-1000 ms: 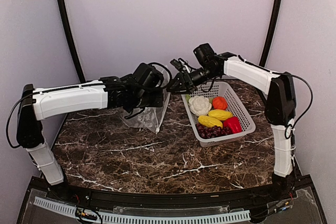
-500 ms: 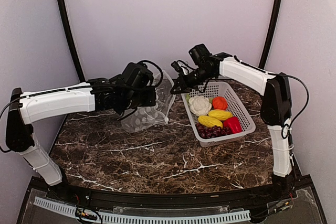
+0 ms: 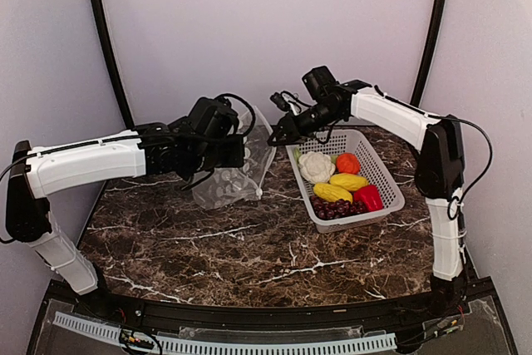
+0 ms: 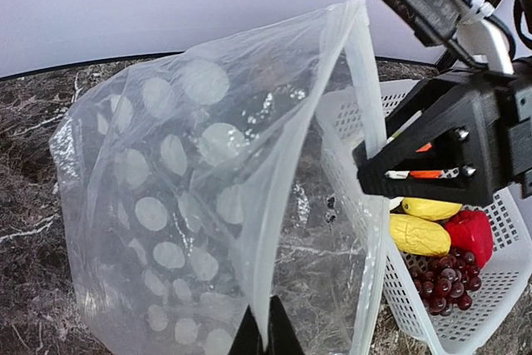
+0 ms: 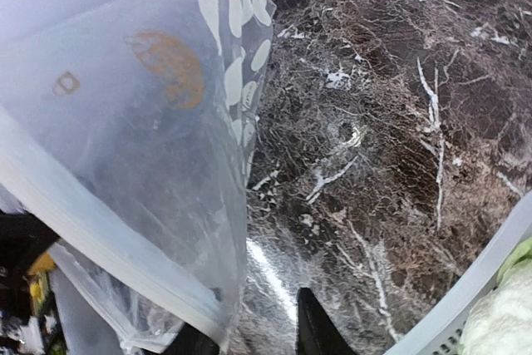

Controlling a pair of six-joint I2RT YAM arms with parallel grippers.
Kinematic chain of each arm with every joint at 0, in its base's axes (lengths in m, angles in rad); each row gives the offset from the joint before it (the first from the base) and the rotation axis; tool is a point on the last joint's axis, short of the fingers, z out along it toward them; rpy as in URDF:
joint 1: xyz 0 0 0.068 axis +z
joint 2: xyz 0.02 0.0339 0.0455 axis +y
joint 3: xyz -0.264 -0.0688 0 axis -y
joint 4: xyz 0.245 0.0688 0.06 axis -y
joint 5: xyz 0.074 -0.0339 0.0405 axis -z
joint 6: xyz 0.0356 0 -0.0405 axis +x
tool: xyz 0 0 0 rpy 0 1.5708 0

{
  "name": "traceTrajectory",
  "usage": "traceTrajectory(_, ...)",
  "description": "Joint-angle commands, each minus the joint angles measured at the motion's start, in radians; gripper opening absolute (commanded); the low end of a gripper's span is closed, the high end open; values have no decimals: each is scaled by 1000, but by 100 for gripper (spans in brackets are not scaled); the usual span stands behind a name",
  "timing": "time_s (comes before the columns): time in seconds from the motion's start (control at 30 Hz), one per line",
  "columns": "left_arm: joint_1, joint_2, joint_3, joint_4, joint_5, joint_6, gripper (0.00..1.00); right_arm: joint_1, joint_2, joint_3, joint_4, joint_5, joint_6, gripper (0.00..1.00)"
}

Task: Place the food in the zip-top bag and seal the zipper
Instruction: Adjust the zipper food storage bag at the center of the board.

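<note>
The clear dotted zip-top bag (image 3: 237, 174) hangs above the table with its mouth spread open. My left gripper (image 3: 241, 152) is shut on the near mouth edge, seen in the left wrist view (image 4: 266, 337). The whitish zipper (image 4: 370, 106) runs down the far edge. My right gripper (image 3: 279, 134) is at that far edge; in its own view (image 5: 256, 338) the jaws stand apart, with the zipper strip (image 5: 100, 239) beside the left finger. The food lies in the white basket (image 3: 391, 184): white vegetable (image 3: 316, 165), orange-red one (image 3: 347, 163), yellow oblongs (image 3: 349, 180), red pepper (image 3: 368, 198), grapes (image 3: 335, 208).
The basket stands on the dark marble table (image 3: 249, 247) just right of the bag, under the right arm. Black curved poles (image 3: 104, 39) and pale walls enclose the back and sides.
My left gripper lifted the bag and drew it left. The bag went from hanging flat to standing with its mouth spread open. My right gripper stayed at the bag's right edge.
</note>
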Motion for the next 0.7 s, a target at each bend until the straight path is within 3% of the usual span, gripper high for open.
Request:
traceTrajectory(0.0, 18, -20, -8, -33, 17, 41, 1, -54, -120, 51, -53, -138, -109, 44)
traceTrajectory(0.23, 28, -40, -37, -36, 48, 77, 1, -187, -303, 47, -34, -253, -143, 75)
traceTrajectory(0.33, 31, -50, -38, -44, 51, 84, 1, -211, -386, 91, 76, -243, -56, 97)
traceTrajectory(0.5, 32, -51, -44, -79, 67, 69, 1, -213, -440, 204, 112, -95, 135, 99)
traceTrajectory(0.67, 32, -19, -25, -120, 63, 60, 1, -214, -442, 267, 107, -88, 247, 99)
